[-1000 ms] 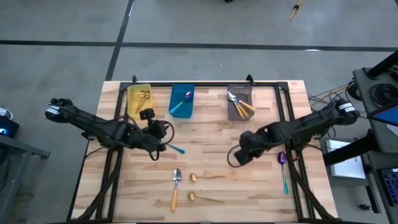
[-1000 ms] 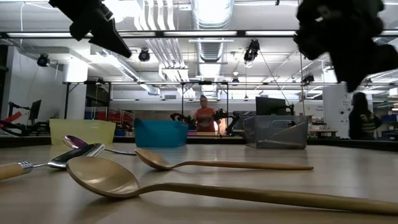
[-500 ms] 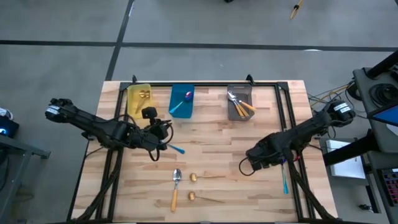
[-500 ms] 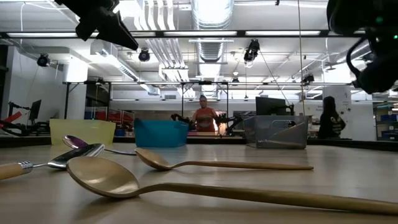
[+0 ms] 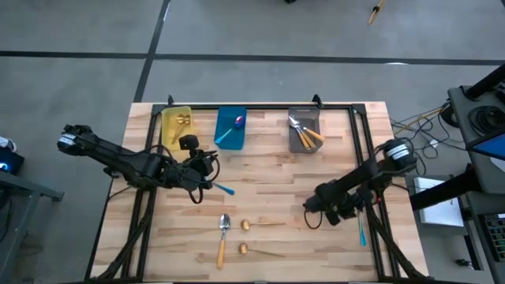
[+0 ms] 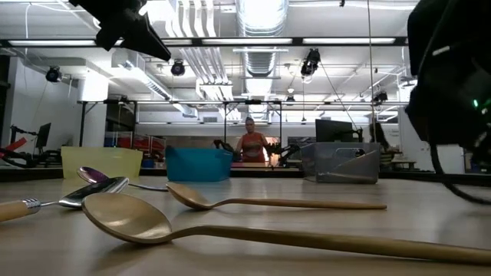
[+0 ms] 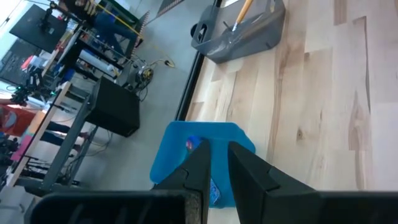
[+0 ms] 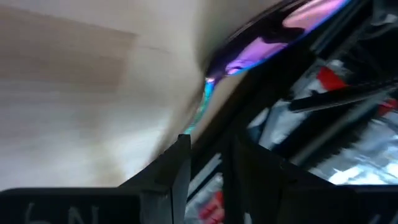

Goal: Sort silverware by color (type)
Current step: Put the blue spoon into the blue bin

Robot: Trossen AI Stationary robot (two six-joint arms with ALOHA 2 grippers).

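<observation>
A purple spoon with a teal handle [image 5: 361,226] lies near the table's right edge. Its bowl [image 8: 273,37] and handle [image 8: 202,106] show just beyond my right gripper [image 8: 208,158]. That gripper [image 5: 339,211] hangs low over the spoon, open, with nothing between its fingers. My left gripper [image 7: 219,171] is raised at the left, fingers nearly together and empty, pointing at the blue bin [image 7: 205,155]. Under it another purple spoon [image 6: 92,175] lies on the table, its teal handle [image 5: 226,189] sticking out. A silver, orange-handled spoon [image 5: 223,237] and two gold spoons [image 5: 260,225] [image 5: 260,251] lie near the front.
Three bins stand along the far edge: yellow [image 5: 177,125] with gold pieces, blue [image 5: 230,128] with a purple spoon, and grey [image 5: 304,131] with orange-handled spoons. A black frame rail [image 5: 371,170] runs down the table's right side, beside the right gripper. Bare wood lies between the arms.
My right gripper has come down from well above the table toward its right and near side. It has swung to slant outward and now hangs low by the purple spoon at the right edge. The spoons have not moved.
</observation>
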